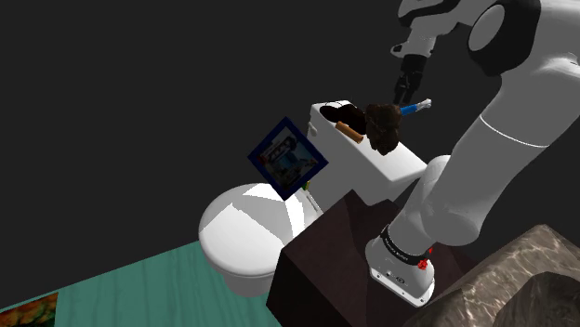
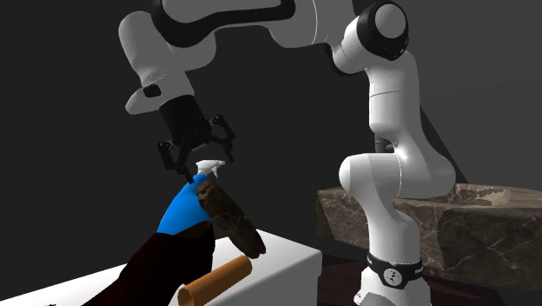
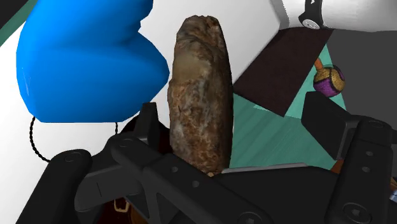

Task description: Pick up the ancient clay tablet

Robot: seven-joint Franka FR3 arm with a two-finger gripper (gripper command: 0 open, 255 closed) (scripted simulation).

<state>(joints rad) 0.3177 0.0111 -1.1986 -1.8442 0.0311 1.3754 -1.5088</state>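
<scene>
A white robot arm holds its black pincer (image 2: 198, 163) over the lid of a white toilet tank (image 2: 291, 252), its two fingers spread wide and gripping nothing. The clay tablet (image 3: 200, 95), a mottled brown slab with a rough, stony surface, stands tilted on edge just below the pincer and appears to lean against a blue spray bottle (image 3: 83, 57). From the wrist camera, the tablet's upper edge lies in the gap between the fingers, close against one finger and well apart from the other. The bottle bulges just outside that nearer finger, its white nozzle near the fingertips. A brown cylinder (image 2: 215, 280) lies on the lid, lower than the pincer and beside the tablet's foot. The step in hand looks like the final approach, with no grasp made yet. The next move seems to call for a short descent so the fingers straddle the slab, with a slight sideways shift to centre it and keep the nearer finger off the bottle, then closing and lifting.
</scene>
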